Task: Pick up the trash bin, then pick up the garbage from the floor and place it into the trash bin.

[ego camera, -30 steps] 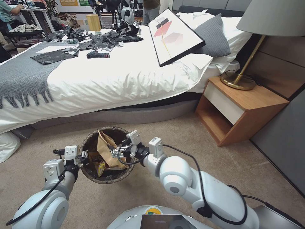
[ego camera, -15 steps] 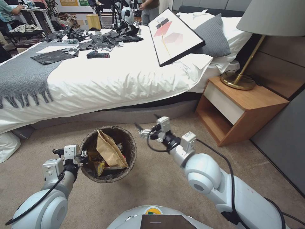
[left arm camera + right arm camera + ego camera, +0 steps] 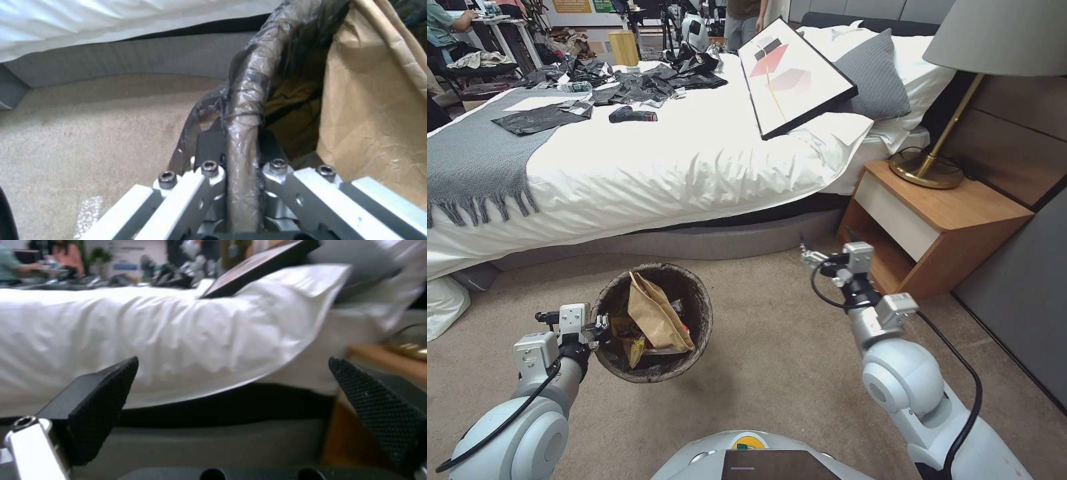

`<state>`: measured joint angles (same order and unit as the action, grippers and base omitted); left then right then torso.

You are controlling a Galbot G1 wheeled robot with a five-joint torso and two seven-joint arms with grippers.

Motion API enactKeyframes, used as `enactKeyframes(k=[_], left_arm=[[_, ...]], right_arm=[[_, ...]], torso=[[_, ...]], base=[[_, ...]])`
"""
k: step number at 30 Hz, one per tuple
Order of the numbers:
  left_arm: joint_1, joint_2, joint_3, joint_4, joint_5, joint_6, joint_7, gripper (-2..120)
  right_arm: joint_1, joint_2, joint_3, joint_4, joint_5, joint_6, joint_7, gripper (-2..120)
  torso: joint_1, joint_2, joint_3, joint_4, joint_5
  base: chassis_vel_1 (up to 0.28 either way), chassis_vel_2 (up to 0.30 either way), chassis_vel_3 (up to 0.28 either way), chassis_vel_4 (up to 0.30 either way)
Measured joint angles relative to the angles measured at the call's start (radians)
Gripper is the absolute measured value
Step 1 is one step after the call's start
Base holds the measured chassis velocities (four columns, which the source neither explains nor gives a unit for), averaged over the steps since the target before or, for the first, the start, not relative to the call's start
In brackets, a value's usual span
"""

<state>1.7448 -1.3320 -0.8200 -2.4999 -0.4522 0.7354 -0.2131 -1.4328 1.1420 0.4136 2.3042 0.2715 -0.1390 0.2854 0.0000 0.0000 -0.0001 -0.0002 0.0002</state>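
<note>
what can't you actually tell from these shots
- Bottom of the trash bin: in the head view the brown paper and a yellow packet cover whatever lies beneath.
- Left gripper: the left wrist view shows its fingers clamped on the bin rim; the bin's dark brown wall is cut off.
- Floor under the bed: dark shadow in the head view.
- Right gripper: open and empty; the floor below it lies outside the right wrist view.

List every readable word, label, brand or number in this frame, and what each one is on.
None can be read.
Yellow and green wall signs: lettering too small.
Yellow snack packet in the trash bin: print too small.
Sticker on the robot's torso: no legible text.
</note>
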Motion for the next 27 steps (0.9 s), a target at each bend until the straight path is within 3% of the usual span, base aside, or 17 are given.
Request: enactKeyframes(k=[1, 3, 9, 27], left_arm=[[0.000, 0.000, 0.000, 0.000, 0.000, 0.000, 0.000, 3], [0.001, 0.000, -0.002, 0.000, 0.000, 0.000, 0.000, 3], [0.002, -0.003, -0.009, 0.000, -0.001, 0.000, -0.001, 3], [0.022, -0.020, -0.014, 0.000, -0.001, 0.000, -0.005, 3]], right_arm=[[0.000, 0.000, 0.000, 0.000, 0.000, 0.000, 0.000, 100], [-0.055, 0.077, 0.055, -0.004, -0.090, 0.052, -0.025, 100], [-0.146, 0.165, 0.086, 0.017, -0.145, 0.093, -0.051, 100], [-0.160, 0.190, 0.101, 0.023, -0.146, 0.099, -0.047, 100]], torso=[[0.000, 0.000, 0.000, 0.0000, 0.0000], [0.000, 0.000, 0.000, 0.0001, -0.0002], [0.000, 0.000, 0.000, 0.0001, -0.0002], [0.000, 0.000, 0.000, 0.0001, -0.0003]], base=[[0.000, 0.000, 0.000, 0.000], [0.000, 0.000, 0.000, 0.000], [0.000, 0.000, 0.000, 0.000], [0.000, 0.000, 0.000, 0.000]])
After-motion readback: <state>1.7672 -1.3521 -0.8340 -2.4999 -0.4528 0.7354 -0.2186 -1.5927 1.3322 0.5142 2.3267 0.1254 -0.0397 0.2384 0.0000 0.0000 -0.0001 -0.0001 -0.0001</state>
